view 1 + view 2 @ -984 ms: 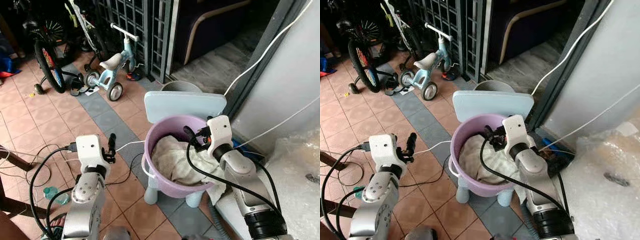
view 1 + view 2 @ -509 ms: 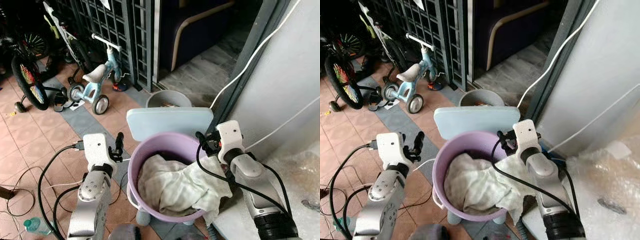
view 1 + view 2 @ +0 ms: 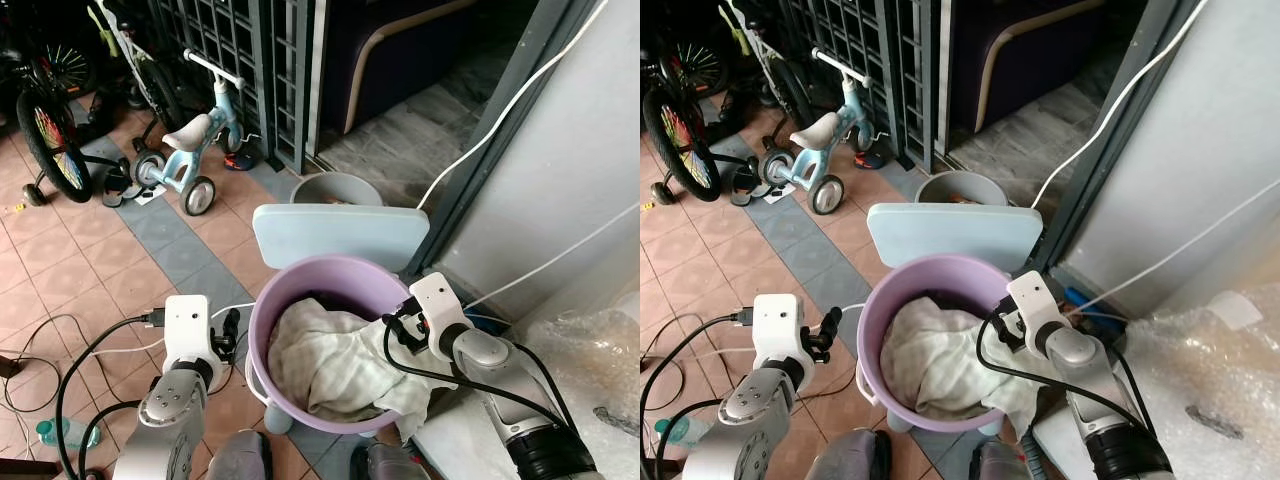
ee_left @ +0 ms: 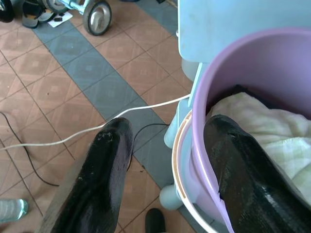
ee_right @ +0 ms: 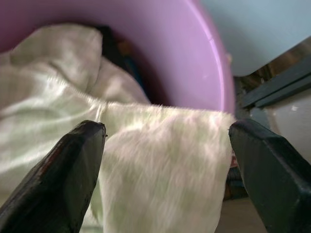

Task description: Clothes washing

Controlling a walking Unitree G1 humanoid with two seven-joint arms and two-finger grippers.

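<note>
Nearest me, my right gripper [image 5: 160, 160] hangs over the near right rim of the round lilac plastic tub [image 3: 270, 310], its fingers spread wide above the pale green-and-white towel [image 3: 340, 365] that fills the tub and spills over that rim. Nothing is held between the fingers yet. My left gripper [image 4: 165, 160] is on the other side, also spread wide, both fingers outside the tub wall.

The tub sits on a pale blue plastic child's chair [image 3: 340, 232], whose backrest rises just behind it. A thin white cable [image 4: 97, 126] trails across the tiled floor [image 3: 70, 270] under my left arm.

I judge the step to be taking hold of the washing. To do it well I would lower the right gripper into the thick fold, not the loose overhanging flap, and close only once cloth is well between the fingers. I would keep the left arm off that cable.

Farther off stand a small grey bucket [image 3: 335, 187] and a light blue toddler tricycle [image 3: 195, 150].
</note>
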